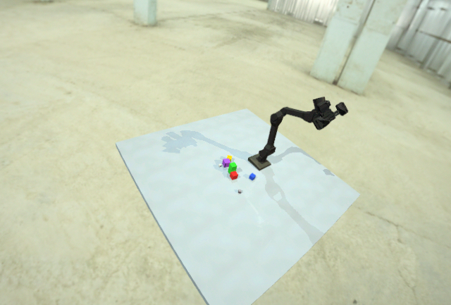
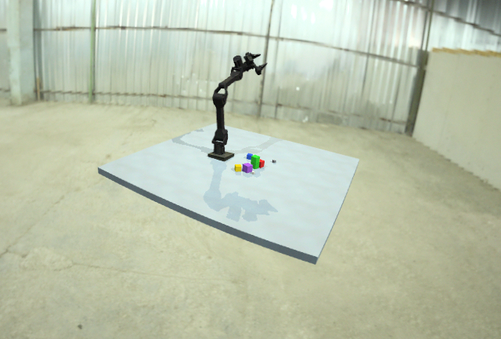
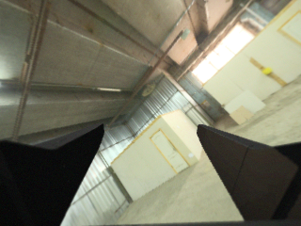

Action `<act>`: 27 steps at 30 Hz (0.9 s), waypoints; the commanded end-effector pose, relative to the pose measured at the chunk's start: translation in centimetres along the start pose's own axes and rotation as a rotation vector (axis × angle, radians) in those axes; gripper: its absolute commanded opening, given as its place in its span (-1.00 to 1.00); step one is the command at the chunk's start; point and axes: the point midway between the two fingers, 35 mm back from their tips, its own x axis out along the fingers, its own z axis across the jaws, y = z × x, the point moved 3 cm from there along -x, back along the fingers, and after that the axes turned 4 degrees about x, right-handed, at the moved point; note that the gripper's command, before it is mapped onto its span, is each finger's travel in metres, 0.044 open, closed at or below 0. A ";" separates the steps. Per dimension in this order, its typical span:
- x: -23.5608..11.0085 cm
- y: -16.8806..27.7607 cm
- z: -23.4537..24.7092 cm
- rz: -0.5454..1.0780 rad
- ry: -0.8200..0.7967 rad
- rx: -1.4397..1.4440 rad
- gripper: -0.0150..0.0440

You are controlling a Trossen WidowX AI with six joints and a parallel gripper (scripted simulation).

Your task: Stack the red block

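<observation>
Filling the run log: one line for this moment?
gripper: open, raised, empty | red block: on platform beside green tower | stacking: not started

Arm (image 1: pixel 273 127) — black, six-joint; rose upright from its base, forearm reaching out level, high up. Gripper (image 2: pixel 256 63) — fingers spread wide, empty, aimed upward.

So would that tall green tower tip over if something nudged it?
Probably yes: the green tower stands taller than wide, so a sideways push could topple it. The small red cube sits right beside it, so grasping that risks a bump.
</observation>
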 end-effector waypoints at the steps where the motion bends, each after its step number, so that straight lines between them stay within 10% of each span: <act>1: 1.8 1.1 -3.2 0.027 0.058 -0.249 1.00; 27: 4.1 3.3 -31.9 0.730 0.491 -1.338 1.00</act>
